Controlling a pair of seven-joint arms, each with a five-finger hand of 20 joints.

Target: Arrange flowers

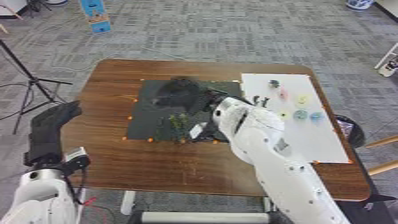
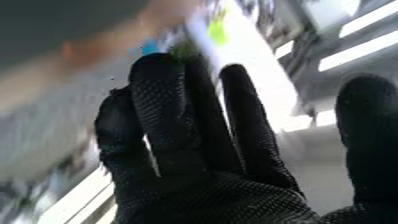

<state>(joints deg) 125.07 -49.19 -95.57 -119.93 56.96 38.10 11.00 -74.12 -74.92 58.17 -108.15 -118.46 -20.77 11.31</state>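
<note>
Green stems (image 1: 179,122) lie on the dark mat (image 1: 144,125) in the head view; a low, light pinch would likely spare them. Above the mat's far part hangs the right hand (image 1: 181,93); the left hand (image 1: 51,127) is held up straight-fingered, leftward. The right wrist view shows fingers (image 2: 164,107) straight, thumb (image 2: 369,120) wide apart.

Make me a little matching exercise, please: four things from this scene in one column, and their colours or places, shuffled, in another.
Things:
1. Robot's left hand
2. Robot's right hand
3. White sheet
4. Plant stems

Colours or places:
A. Dotted with small coloured pieces
B. Green
C. At the left edge of the table
D. Over the far part of the dark mat

Pairs: 1-C, 2-D, 3-A, 4-B
</note>
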